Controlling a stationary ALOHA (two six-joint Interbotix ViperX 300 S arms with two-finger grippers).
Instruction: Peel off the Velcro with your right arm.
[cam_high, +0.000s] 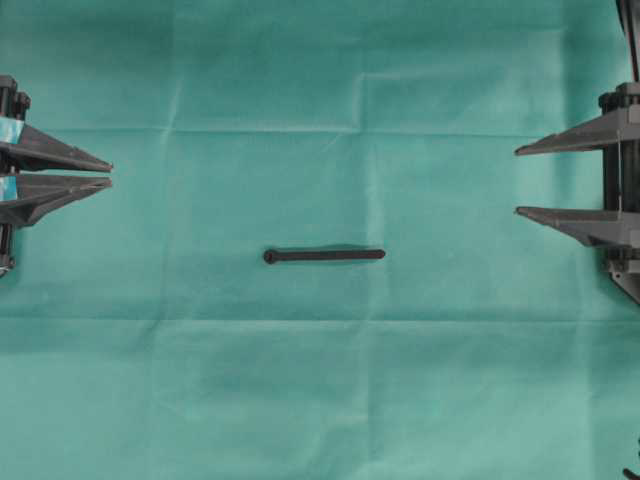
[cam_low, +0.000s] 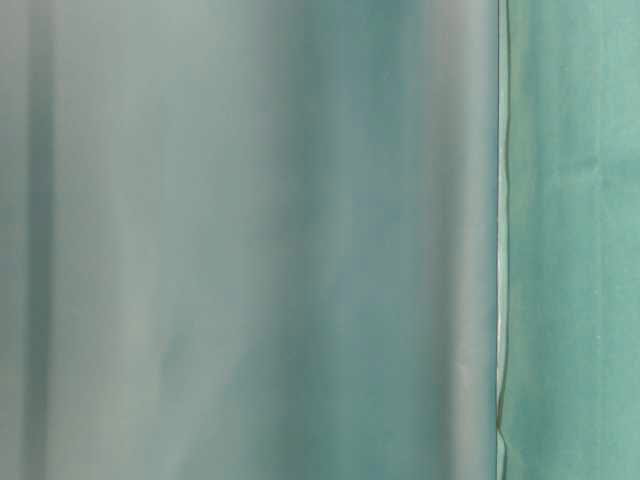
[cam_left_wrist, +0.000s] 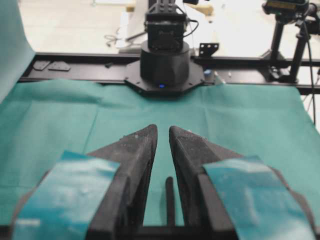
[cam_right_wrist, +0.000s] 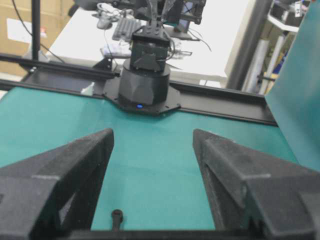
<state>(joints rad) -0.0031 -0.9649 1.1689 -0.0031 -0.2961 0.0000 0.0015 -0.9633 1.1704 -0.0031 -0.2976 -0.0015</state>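
The Velcro (cam_high: 324, 255) is a thin black strap lying flat on the green cloth at the middle of the table, its rounded end to the left. My left gripper (cam_high: 110, 173), with teal-taped fingers, hovers at the far left, open only by a narrow gap and holding nothing. My right gripper (cam_high: 517, 181), with plain black fingers, is at the far right, wide open and holding nothing. Both are well away from the strap. In the left wrist view the Velcro (cam_left_wrist: 170, 200) shows through the left gripper (cam_left_wrist: 163, 131). In the right wrist view its rounded end (cam_right_wrist: 116, 217) lies below the right gripper (cam_right_wrist: 152, 134).
A creased green cloth (cam_high: 320, 380) covers the table. The right arm's base (cam_left_wrist: 164, 55) and the left arm's base (cam_right_wrist: 145, 80) stand on black rails at opposite table ends. The table-level view shows only a blurred hanging green cloth (cam_low: 250, 240).
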